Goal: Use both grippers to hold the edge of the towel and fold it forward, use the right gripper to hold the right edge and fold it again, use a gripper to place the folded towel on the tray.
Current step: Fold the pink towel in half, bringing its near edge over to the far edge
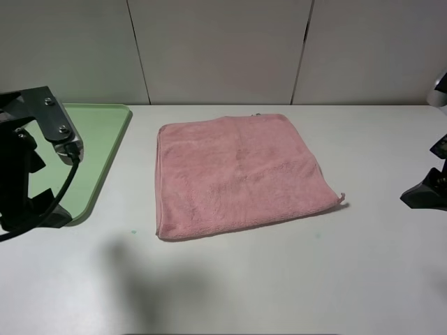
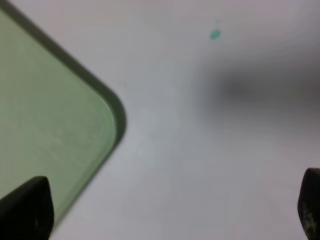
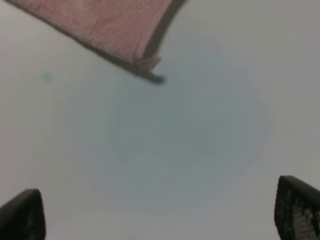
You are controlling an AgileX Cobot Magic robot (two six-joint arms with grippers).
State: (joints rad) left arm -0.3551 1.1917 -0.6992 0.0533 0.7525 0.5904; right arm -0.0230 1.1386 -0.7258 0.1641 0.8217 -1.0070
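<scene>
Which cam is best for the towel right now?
Exterior high: the whole towel shows, lying flat on the table. Right wrist catches only one corner with its loop tag. Left wrist shows none of it, just the tray corner.

High view overlooks table (image 1: pixel 293 279); 2 wrist views face down, seemingly close.

I'm looking down on a plain white table (image 1: pixel 279 279), matte and evenly lit, filling the view from 3 round through 6 to 9 o'clock. Up at 12 o'clock I've got a wall (image 1: pixel 216 49) of pale grey panels, split by two thin dark seams (image 1: pixel 137 52), one toward 11 and one toward 1. There's a soft blurry shadow (image 1: pixel 160 286) on the tabletop at 7 o'clock, and a tiny teal speck (image 1: pixel 133 231) near it, toward 8.
</scene>
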